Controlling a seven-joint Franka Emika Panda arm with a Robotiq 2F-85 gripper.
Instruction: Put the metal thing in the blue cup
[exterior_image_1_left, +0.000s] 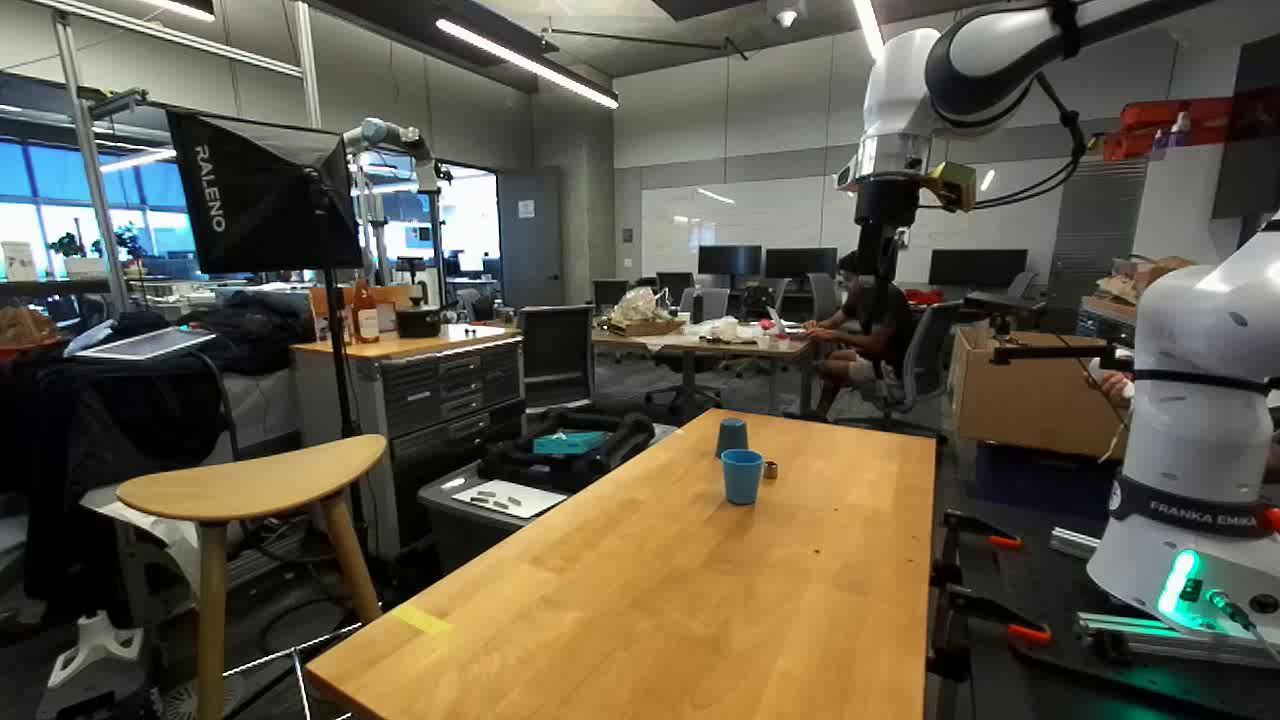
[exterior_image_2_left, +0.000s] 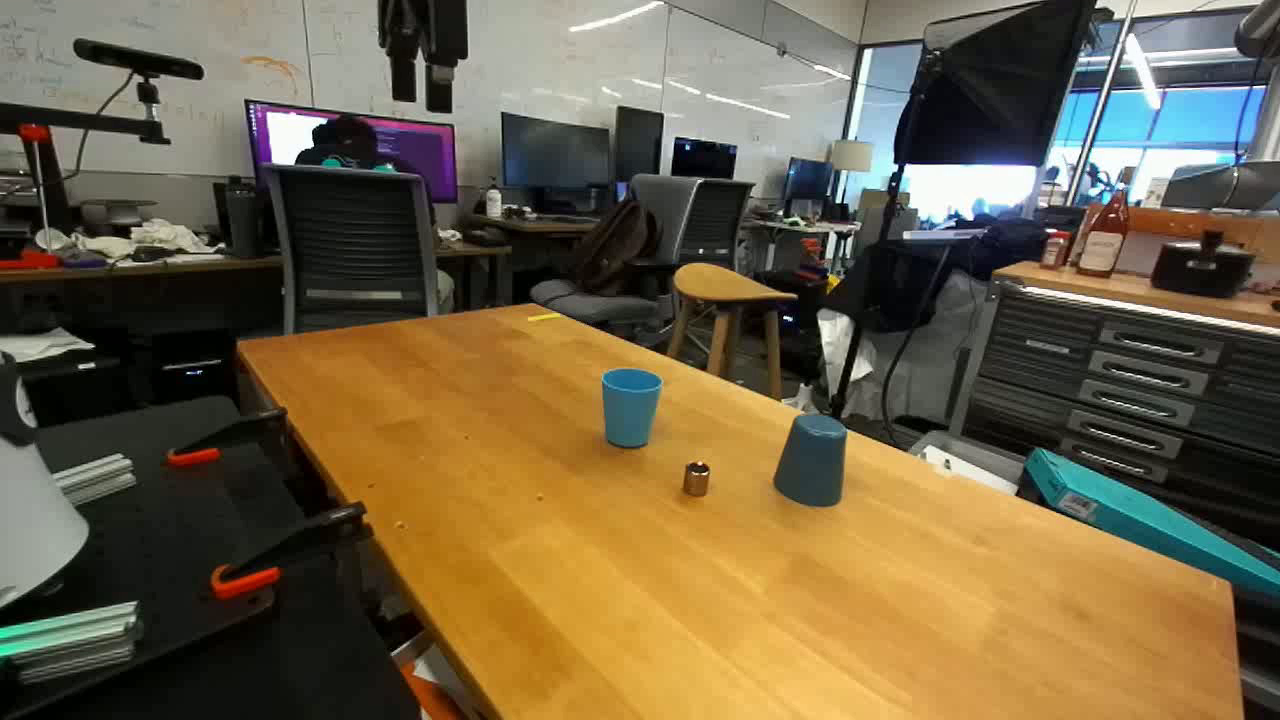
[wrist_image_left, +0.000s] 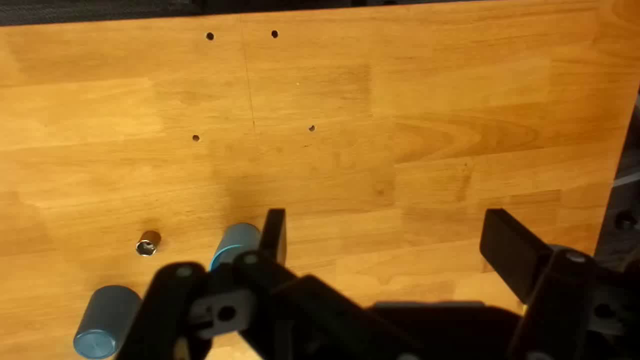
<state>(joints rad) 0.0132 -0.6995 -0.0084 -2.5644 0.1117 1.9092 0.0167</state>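
Jaws spread wide, empty | metal socket (exterior_image_2_left: 696, 479) near upright blue cup (exterior_image_2_left: 631, 410) and upturned darker cup (exterior_image_2_left: 811, 462) | if I descend this wide, may clip either

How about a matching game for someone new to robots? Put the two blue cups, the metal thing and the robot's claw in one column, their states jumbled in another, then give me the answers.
Column one
1. Lighter blue cup
2. Darker blue cup
3. Metal thing
4. Claw

Column two
A. Small and shiny, outside both cups
B. Spread open, gripping nothing
C. Standing right way up
D. Turned upside down

Right pairs: 1-C, 2-D, 3-A, 4-B
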